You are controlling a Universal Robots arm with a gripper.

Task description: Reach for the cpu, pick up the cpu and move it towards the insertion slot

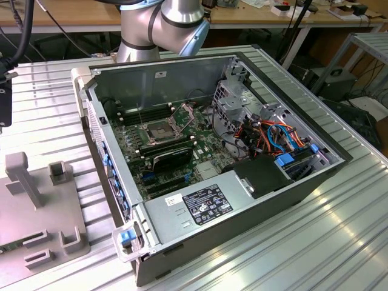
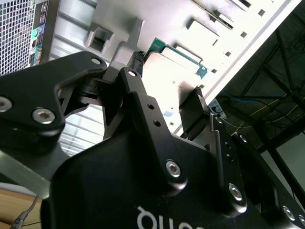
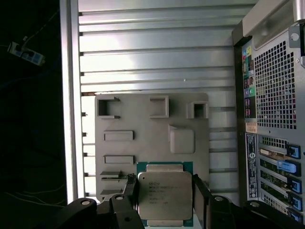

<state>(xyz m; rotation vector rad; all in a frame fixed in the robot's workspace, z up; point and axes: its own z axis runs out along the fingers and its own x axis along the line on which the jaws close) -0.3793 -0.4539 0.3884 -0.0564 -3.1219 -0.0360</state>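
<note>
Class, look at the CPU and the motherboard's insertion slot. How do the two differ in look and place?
The cpu shows a pale silver face on a green edge; the insertion slot shows a dark centre in a shiny frame. The cpu is held above the grey fixture plate, between the pincer's fingers; the insertion slot sits inside the computer case. Both are square.

A ribbed aluminium table (image 1: pixel 339 236) is seen carrying two things directly: an open computer case (image 1: pixel 200 157), which is lying on its side across the middle of the table, and a flat grey fixture plate (image 1: pixel 36 200), which is resting near the table edge at the exterior view's left, just beside the case. In the first wrist view the same slatted table (image 3: pixel 143 52) is being shown under the fixture plate (image 3: pixel 143 119), with the case's perforated rear panel (image 3: pixel 274 95) standing alongside the plate.
</note>
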